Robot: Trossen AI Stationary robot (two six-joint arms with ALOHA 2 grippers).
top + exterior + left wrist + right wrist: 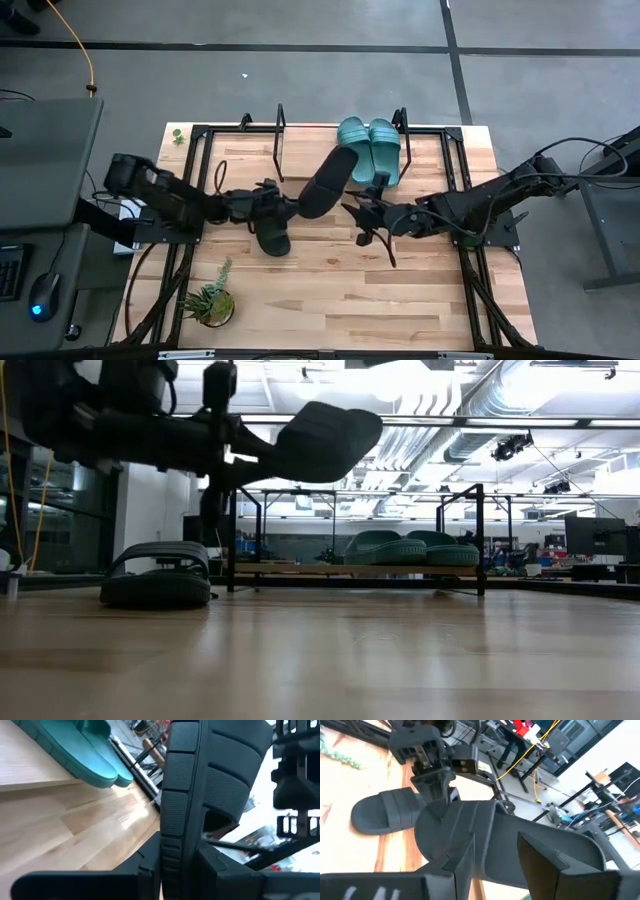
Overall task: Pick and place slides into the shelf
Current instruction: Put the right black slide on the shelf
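Tabletop [400,300] of butcher-block wood carried everything, with two dark arms reaching inward from opposite sides. Beyond both grippers stood the shelf [300,150], one light board between black wire brackets. Four slides were in view: two teal, two black. The teal pair [368,145] lay side by side on the shelf board, beyond the right gripper [368,212], long axes running across the board's depth. One black slide [327,182] was lifted off the wood, gripped at one end by the left gripper [283,207], fingers clamped on its edge; its long axis slanted away from that gripper toward the shelf. The second black slide [272,238] rested flat on the tabletop just beneath the left gripper. The right gripper hung near the raised slide; its fingers stood part open. Only the low view showed the held slide clear above the resting one. A small potted plant [210,300] sat well in front of the left gripper.
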